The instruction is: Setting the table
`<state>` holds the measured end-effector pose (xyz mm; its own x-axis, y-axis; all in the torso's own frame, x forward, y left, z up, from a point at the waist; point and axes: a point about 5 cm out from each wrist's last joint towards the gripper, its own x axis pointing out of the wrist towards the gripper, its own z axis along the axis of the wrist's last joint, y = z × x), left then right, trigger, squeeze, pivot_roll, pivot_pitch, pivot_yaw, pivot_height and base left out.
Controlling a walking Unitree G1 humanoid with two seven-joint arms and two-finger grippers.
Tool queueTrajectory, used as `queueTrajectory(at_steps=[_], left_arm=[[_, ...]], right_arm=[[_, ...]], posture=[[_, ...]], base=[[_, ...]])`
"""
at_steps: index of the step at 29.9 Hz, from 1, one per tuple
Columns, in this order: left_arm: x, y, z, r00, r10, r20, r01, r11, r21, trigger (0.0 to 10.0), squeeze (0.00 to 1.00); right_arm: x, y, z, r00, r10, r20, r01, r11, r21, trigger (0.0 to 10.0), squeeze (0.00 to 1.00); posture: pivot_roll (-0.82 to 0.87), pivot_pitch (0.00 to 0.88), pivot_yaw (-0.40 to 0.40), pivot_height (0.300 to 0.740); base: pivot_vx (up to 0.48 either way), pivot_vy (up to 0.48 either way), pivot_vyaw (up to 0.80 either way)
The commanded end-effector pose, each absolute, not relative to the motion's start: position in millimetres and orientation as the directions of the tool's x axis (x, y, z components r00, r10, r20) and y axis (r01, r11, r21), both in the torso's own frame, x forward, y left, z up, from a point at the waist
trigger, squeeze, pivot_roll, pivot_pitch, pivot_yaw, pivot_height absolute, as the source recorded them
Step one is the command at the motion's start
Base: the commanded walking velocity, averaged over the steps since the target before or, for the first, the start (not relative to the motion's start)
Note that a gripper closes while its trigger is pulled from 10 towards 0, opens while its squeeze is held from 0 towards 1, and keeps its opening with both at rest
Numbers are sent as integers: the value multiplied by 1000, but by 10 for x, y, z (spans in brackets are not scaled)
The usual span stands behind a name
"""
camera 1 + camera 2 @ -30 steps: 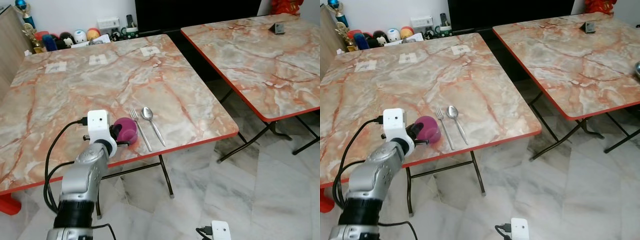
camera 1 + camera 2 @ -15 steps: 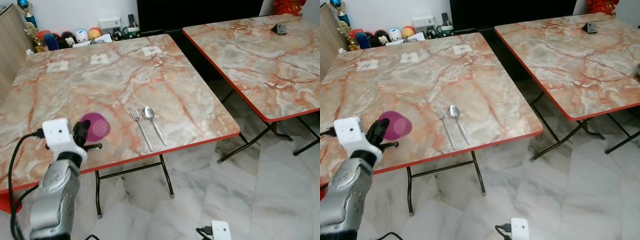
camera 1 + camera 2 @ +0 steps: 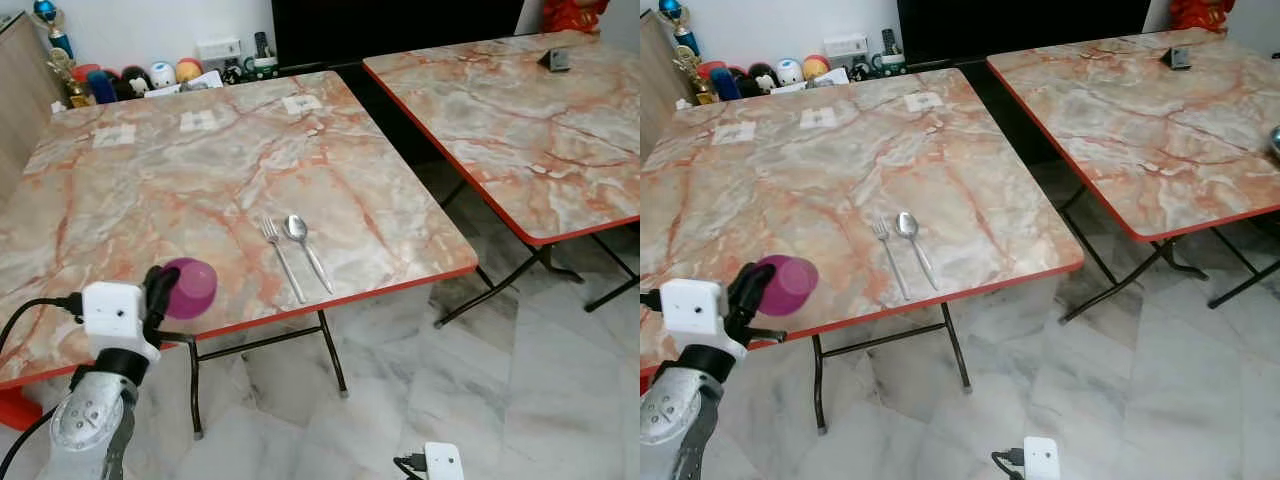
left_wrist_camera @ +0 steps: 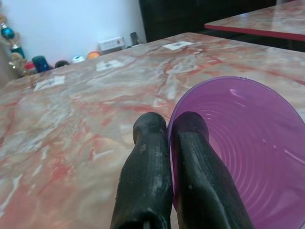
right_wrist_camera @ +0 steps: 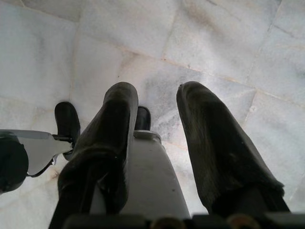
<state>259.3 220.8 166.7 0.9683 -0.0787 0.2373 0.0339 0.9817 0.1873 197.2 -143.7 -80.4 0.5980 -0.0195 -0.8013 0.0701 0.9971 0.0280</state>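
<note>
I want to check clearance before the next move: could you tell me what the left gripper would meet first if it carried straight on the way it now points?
The left gripper already pinches the purple cup by its rim. Ahead lies bare marble tabletop; the way looks free up to the small items by the far wall, though depth is hard to judge.

My left arm is silver and rounded, with a white camera box at the wrist, a black cable plugged into it, and matte black, textured fingers.
</note>
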Motion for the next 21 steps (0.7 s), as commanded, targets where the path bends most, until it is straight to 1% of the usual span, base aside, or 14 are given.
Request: queueTrajectory(at_steps=[1,9,11,21], left_arm=[[2570,2223,1644,968,-79,239,32,980,196,10000,0],[2605,2202,1604,972,-38,234,5,990,138,10000,0],[2615,2220,1598,971,-16,237,-10,994,110,10000,0],[2638,2203,1573,975,-27,222,1,993,117,10000,0]], right_arm=[[1912,-1420,-836,582,-11,-813,61,998,30,10000,0],[1910,-1417,-836,585,-10,-811,42,999,18,10000,0],[1904,-1409,-839,585,-2,-811,37,999,24,10000,0],[1894,-1403,-845,580,0,-815,35,999,25,10000,0]], posture=[[106,104,15,740],[103,98,15,740],[101,96,17,740],[97,106,19,740]], base=[[0,0,0],[0,0,0],[0,0,800],[0,0,800]])
